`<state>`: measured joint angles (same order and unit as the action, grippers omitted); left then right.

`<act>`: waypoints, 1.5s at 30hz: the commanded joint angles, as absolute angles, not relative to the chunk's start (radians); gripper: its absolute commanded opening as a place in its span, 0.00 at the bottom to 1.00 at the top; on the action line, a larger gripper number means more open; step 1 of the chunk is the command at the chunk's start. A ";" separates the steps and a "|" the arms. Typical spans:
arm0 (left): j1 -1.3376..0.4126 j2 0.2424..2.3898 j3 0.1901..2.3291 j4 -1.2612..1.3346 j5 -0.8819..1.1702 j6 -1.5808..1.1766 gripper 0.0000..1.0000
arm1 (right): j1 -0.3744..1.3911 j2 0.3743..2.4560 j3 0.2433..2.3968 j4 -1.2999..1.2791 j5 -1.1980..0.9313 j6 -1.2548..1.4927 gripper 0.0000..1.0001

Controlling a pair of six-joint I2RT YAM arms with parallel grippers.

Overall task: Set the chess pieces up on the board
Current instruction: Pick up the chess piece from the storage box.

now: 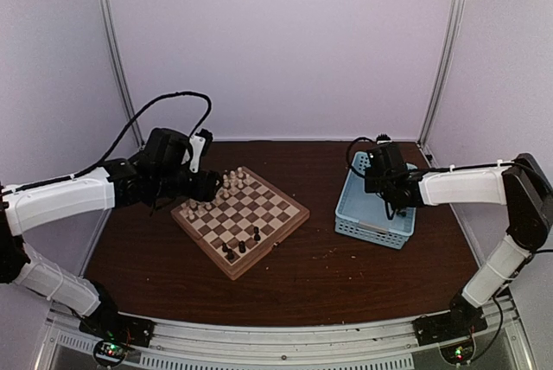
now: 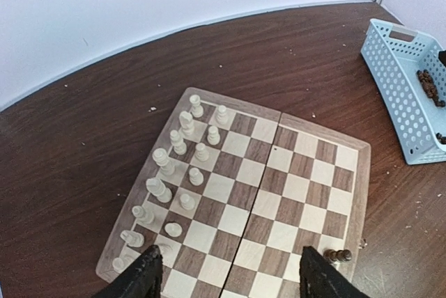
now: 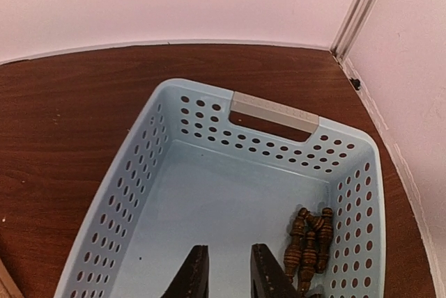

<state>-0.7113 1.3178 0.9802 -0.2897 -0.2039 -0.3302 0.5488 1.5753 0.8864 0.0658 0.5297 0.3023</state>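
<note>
The board (image 1: 270,211) lies at the table's middle left, turned diagonally. Several cream chess pieces (image 2: 180,143) stand in two rows along its left side. A few dark pieces (image 1: 241,245) stand near its front corner, and one dark piece (image 2: 337,255) stands near the border. My left gripper (image 2: 230,280) hovers open over the board's near part, nothing between its fingers (image 2: 141,277). My right gripper (image 3: 228,276) hangs over the blue basket (image 3: 139,173), open by a narrow gap and empty. Several dark pieces (image 3: 310,241) lie just right of it.
The light blue basket (image 1: 350,214) sits right of the board. White walls and metal posts (image 1: 115,59) close off the back and sides. Crumbs dot the dark wooden table (image 1: 328,275). A black cable (image 1: 173,98) loops above the left arm.
</note>
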 commanded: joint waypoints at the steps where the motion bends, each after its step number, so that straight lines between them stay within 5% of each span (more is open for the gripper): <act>1: -0.709 1.315 0.897 -0.101 -0.272 -0.249 0.68 | 0.491 1.632 0.981 -0.179 0.560 0.455 0.23; 15: -0.709 1.245 0.613 0.289 -0.280 -0.119 0.68 | 0.321 1.784 1.121 -0.414 0.326 0.608 0.23; 45: -0.714 1.165 0.522 0.344 -0.182 -0.166 0.72 | 0.287 1.967 1.281 -0.566 0.266 0.716 0.21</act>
